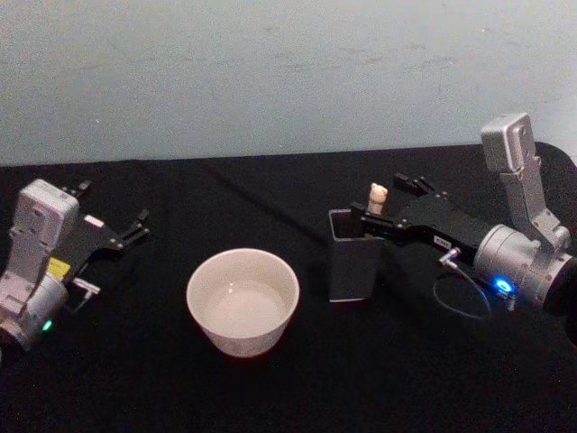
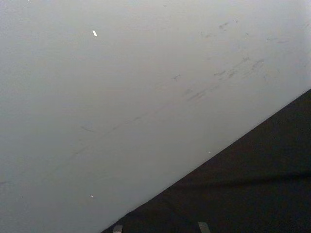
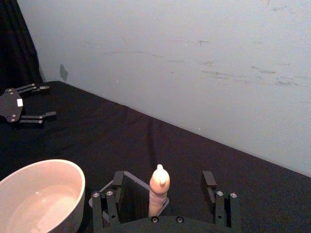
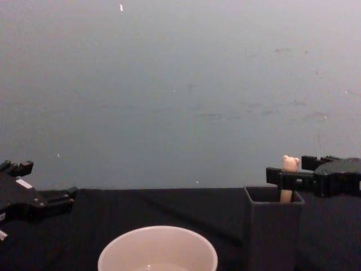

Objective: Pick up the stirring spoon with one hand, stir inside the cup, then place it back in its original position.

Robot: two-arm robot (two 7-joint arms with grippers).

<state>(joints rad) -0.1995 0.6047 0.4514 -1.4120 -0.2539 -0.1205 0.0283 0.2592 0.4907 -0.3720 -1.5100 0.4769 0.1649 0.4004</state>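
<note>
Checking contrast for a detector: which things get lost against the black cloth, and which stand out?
Head view: dark holder, right gripper and idle left gripper at far left merge with the black cloth; cream cup stands out. Chest view: pale stirring spoon reads clearly against the wall.

Two silver-grey metal arms (image 1: pixel 527 257), black at the front.
The left gripper (image 1: pixel 115 206) has a small white label (image 3: pixel 19 102); its wrist carries a yellow sticker (image 1: pixel 59 268) and a green light (image 1: pixel 45 326). The right gripper (image 1: pixel 386 200) has black fingers (image 3: pixel 100 211) with round screws (image 3: pixel 95 194), a blue light (image 1: pixel 500 287) on the wrist and a thin black cable loop (image 1: pixel 451 309).
</note>
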